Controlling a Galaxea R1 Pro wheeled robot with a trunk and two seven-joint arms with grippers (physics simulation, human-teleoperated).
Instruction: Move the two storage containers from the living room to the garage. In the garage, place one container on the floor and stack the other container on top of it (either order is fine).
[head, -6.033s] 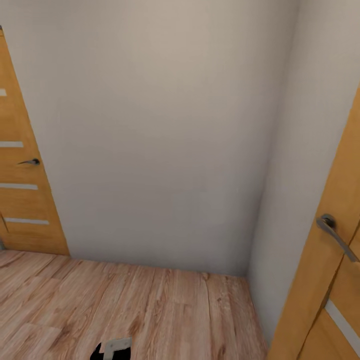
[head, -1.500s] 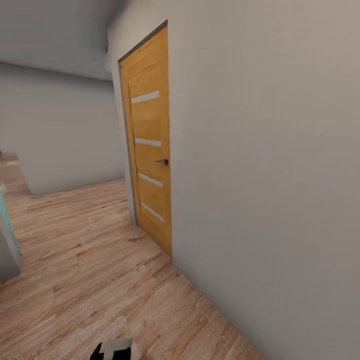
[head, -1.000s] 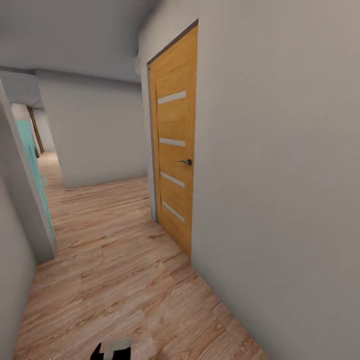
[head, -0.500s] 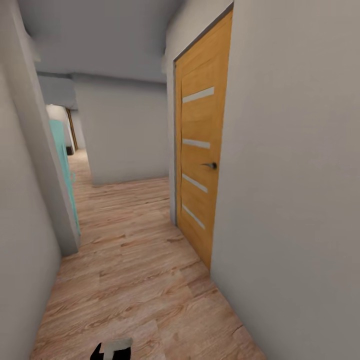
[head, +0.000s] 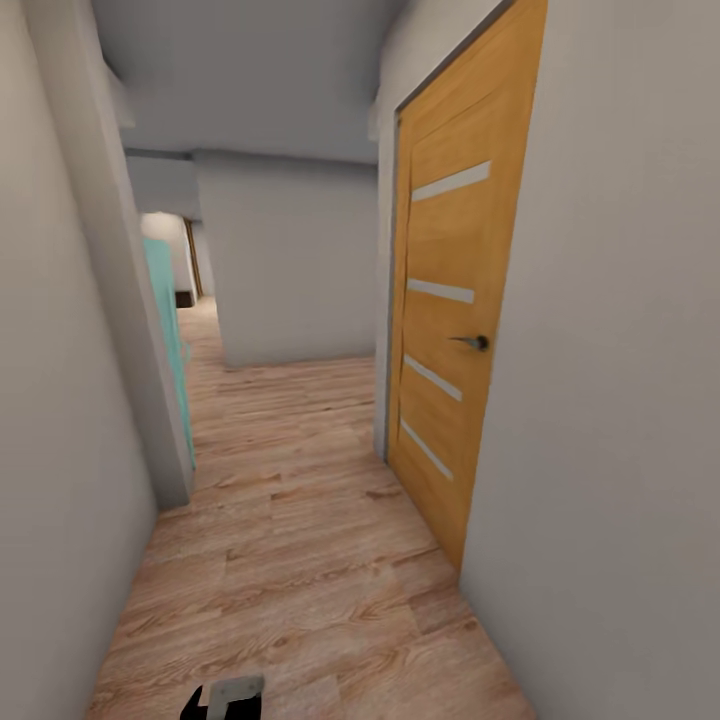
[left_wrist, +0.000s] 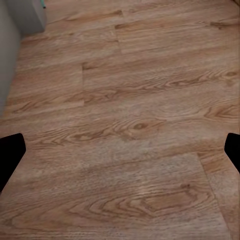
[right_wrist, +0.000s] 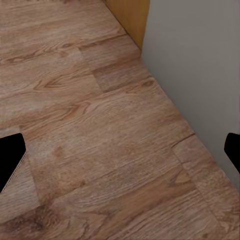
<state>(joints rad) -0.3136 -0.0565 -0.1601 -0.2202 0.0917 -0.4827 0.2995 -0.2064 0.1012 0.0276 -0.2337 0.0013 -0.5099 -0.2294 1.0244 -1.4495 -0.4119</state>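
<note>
The two storage containers are out of view, and so are the living room and the garage. I stand in a narrow corridor with a light wood plank floor (head: 290, 560). My left gripper (left_wrist: 121, 152) hangs open over bare planks, its black fingertips (left_wrist: 10, 156) far apart with nothing between them. My right gripper (right_wrist: 122, 155) is also open and holds nothing, above planks beside the wall's foot. A small grey and black part of my body (head: 228, 697) shows at the head view's lower edge.
A shut orange-wood door (head: 450, 400) with frosted strips and a lever handle (head: 470, 342) is close on the right, set in a grey wall (head: 620, 400). Another grey wall (head: 60, 450) with a teal panel (head: 172, 350) bounds the left. The corridor runs ahead to a wall (head: 290, 260).
The head camera has swung left, from facing a corner to looking down the corridor. The orange door has slid rightward in the picture. Both grippers stay low and out of the head view.
</note>
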